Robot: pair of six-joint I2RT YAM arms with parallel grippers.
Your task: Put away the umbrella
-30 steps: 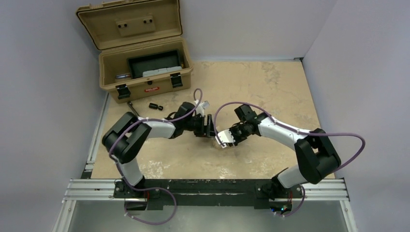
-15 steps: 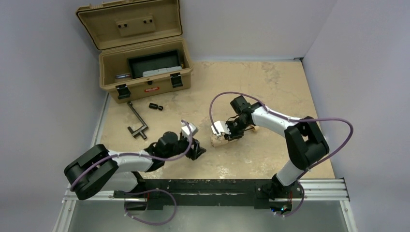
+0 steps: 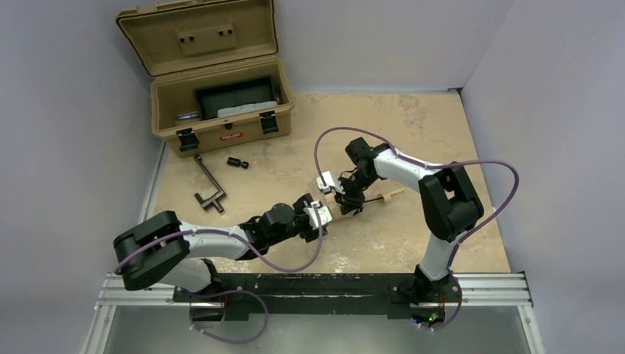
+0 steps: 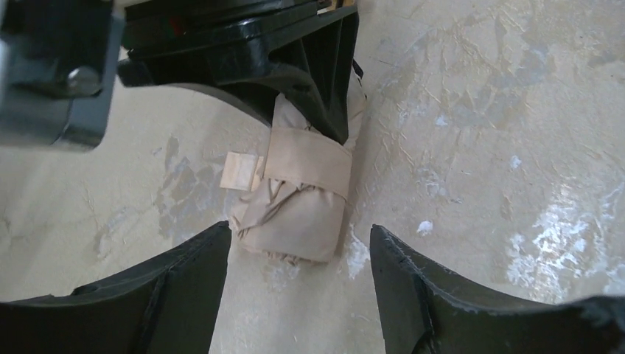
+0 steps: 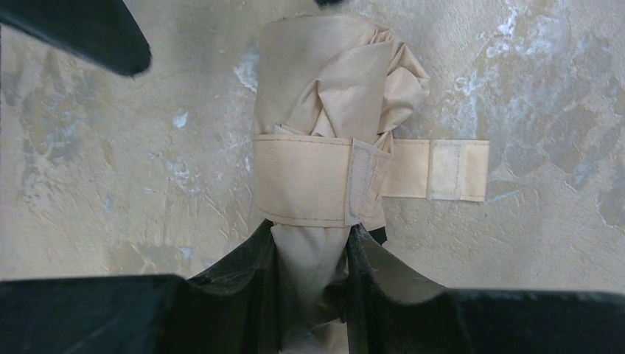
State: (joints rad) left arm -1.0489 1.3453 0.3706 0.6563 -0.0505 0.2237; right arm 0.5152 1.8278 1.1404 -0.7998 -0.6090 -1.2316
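Pinches the rolled umbrella [image 5: 324, 110] at its narrow waist with the right claw [image 5: 309, 240], fingers closed tight on beige fabric just below the fastening strap [image 5: 313, 181]. Lies flat on the worktop [image 3: 427, 140], near the middle, with the pale wooden handle [image 3: 388, 195] poking out toward the right. Straddles the bundle's other end with the left claw [image 4: 298, 232], spread wide, one finger just beside the cloth and the other clear of it, nothing gripped.

Looks like a handover or a two-claw lift in the making. Sits well apart from the open tan hard case [image 3: 221, 103] in the far left corner, so a long carry to come.

Plenty to go wrong.
- Could snag or peel the strap, with its loose tab [image 5: 442, 169] sticking out sideways where a closing finger might pass.
- Could catch only the puffy outer folds at the free end, letting the bundle slide out or unfurl once lifted.
- Could knock the two claws together, working so near each other along a short bundle.
- Could twist the roll if pulled at two different heights.
- Might foul the case's inner tray [image 3: 236, 96], already part filled.
- Might sweep the metal crank [image 3: 209, 188] and small black cylinder [image 3: 236, 162] lying just in front of the case.
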